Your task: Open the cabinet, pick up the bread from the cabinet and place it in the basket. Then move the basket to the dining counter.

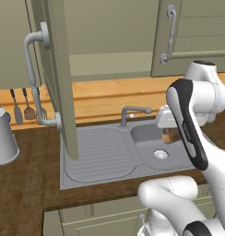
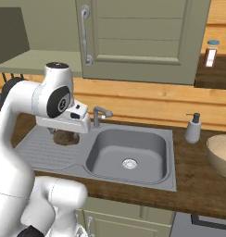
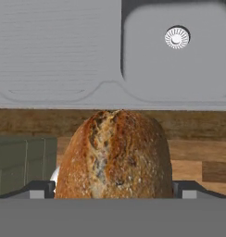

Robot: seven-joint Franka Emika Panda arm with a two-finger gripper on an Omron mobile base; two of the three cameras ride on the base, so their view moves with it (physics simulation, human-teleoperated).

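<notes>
- Left base view: shows the cabinet (image 1: 59, 69) with its door swung out toward the camera and the long grey handle (image 1: 33, 78) facing left, which leaves the shelf opening clear for access.
- Shows the bread (image 1: 168, 136) as a small brown patch under the white hand, in front of the sink (image 1: 156, 143) and off the shelf.
- Right base view: places the bread (image 2: 64, 137) directly under the hand, in front of the ribbed drainboard (image 2: 45, 150), apparently lifted clear of the surface, which suits carrying rather than resting.
- Puts the basket (image 2: 221, 155) at the far right edge of the worktop, beyond the soap dispenser (image 2: 193, 128) and well apart from the bread, so calls for a long sideways carry across the basin.
- Hand view: shows the gripper (image 3: 114, 187) spread wide with the loaf (image 3: 114, 157) filling the gap, a dark fingertip (image 3: 40, 187) at each flank.
- Reads as jaws pinching the bread across its broad sides, hence the wide stance.
- Looks straight down on drainboard and drain, confirming a hand pointed downward in front of the sink unit.
</notes>
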